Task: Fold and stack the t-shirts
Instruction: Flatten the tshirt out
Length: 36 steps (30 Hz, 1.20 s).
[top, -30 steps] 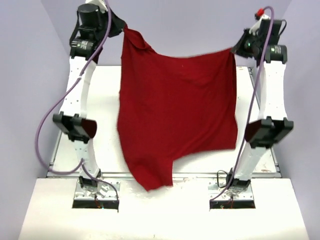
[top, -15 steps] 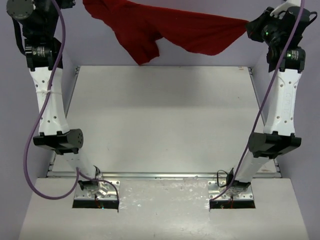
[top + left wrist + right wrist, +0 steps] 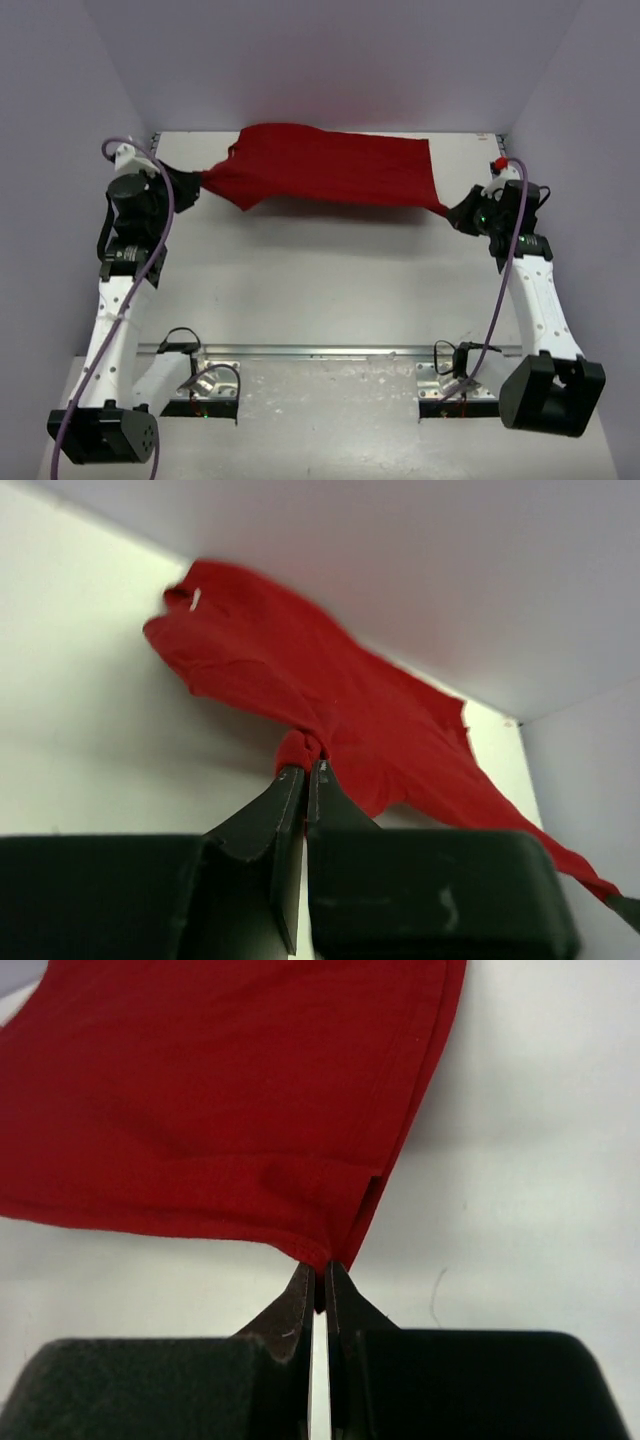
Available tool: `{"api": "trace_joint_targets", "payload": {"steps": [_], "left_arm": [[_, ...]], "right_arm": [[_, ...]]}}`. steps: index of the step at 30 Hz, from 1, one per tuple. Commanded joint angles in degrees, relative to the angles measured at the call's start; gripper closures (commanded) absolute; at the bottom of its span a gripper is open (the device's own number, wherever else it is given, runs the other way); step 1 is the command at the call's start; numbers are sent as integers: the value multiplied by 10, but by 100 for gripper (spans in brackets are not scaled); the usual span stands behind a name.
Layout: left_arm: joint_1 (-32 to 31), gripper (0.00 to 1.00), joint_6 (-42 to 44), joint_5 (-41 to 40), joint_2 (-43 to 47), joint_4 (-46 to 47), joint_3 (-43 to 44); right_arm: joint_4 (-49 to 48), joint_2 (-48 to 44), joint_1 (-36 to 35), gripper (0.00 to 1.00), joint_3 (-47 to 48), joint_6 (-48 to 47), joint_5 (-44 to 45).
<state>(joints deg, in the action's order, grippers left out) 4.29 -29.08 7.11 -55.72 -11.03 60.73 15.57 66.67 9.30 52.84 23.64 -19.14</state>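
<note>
The deep-red t-shirt [image 3: 330, 168] is stretched across the far part of the white table [image 3: 330, 270], its far part lying on the surface near the back wall. My left gripper [image 3: 197, 184] is shut on its left corner, where the cloth bunches at the fingertips [image 3: 304, 768]. My right gripper [image 3: 452, 214] is shut on its right hem corner [image 3: 322, 1265]. The shirt also shows in the left wrist view [image 3: 330, 705] and spreads flat above the jaws in the right wrist view [image 3: 220, 1100].
Lilac walls [image 3: 330, 60] close in the table at the back and both sides. A metal rail [image 3: 320, 351] runs along the near edge between the arm bases. Purple cables [image 3: 160, 230] hang along both arms.
Both arms have swung down from high above the table to a lesser height over its far part. The shirt, which hung in the air between them, is now held stretched near the back wall.
</note>
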Motion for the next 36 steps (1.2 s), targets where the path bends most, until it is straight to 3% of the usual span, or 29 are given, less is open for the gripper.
{"api": "trace_joint_targets", "payload": {"steps": [1,7,14,18,25,36], "left_arm": [[-1,99,-47,-63,95,-21,-81],[-6,99,-70,-7,188,-176,-175],[-8,99,-101,23,314,-281,-242],[-9,99,-91,49,357,-323,-252],[-19,99,-76,-5,376,-405,-243],[-18,100,-177,-138,379,-381,-260]], "right_arm": [[-15,-98,4,99,-73,22,1],[138,-164,4,99,-152,45,49],[144,-255,4,99,-265,109,-4],[179,-313,4,99,-288,128,20],[225,-415,3,99,-318,166,16],[196,-355,3,99,-319,159,64]]}}
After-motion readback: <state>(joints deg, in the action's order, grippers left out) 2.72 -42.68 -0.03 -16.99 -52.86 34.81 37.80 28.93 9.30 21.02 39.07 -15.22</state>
